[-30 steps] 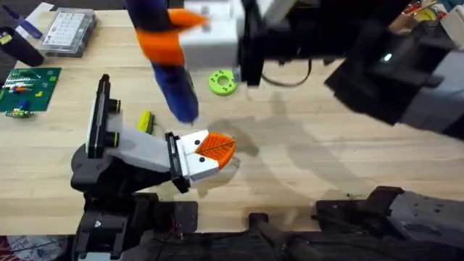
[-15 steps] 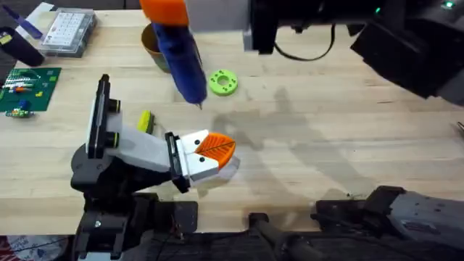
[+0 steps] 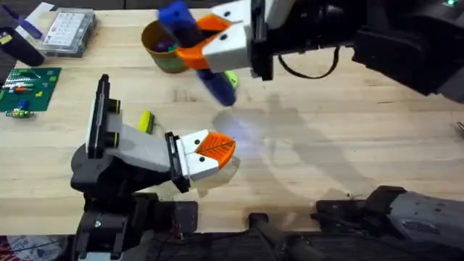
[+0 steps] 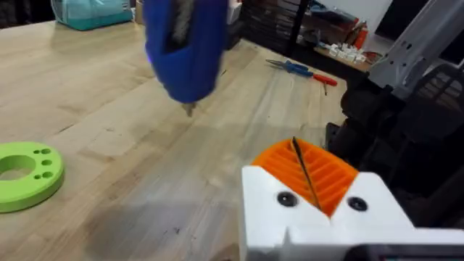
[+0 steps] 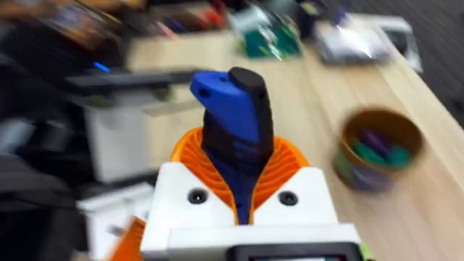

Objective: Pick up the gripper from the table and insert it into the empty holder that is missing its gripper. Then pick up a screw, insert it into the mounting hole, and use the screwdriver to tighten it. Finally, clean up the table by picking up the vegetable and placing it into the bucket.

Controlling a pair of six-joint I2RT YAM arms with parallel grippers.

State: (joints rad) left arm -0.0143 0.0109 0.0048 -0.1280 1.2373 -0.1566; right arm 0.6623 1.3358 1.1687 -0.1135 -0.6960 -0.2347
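Note:
My right gripper (image 3: 201, 38) reaches in from the right and is shut on the blue screwdriver (image 3: 217, 88), which hangs tilted above the table, cap near the tan bucket (image 3: 154, 59). The right wrist view shows its handle (image 5: 235, 123) between the orange pads. My grey-and-white left arm is held above the table at the lower left. Its closed orange finger pads sit at its white end block. In the left wrist view my left gripper (image 4: 304, 174) has its pads together, and the screwdriver (image 4: 185, 43) hovers ahead. A small yellow-green piece (image 3: 145, 121), perhaps the vegetable, lies by my left arm. The screw is out of view.
A green disc (image 4: 25, 174) lies on the table, half covered by the screwdriver in the overhead view. A clear parts box (image 3: 69, 30) and a green circuit board (image 3: 29, 87) sit at the far left. The bucket (image 5: 417, 138) holds green and purple bits.
The right gripper has swung the screwdriver from near upright to tilted. Its tip moved right over the green disc, and its cap now sits by the bucket. My left arm has not moved.

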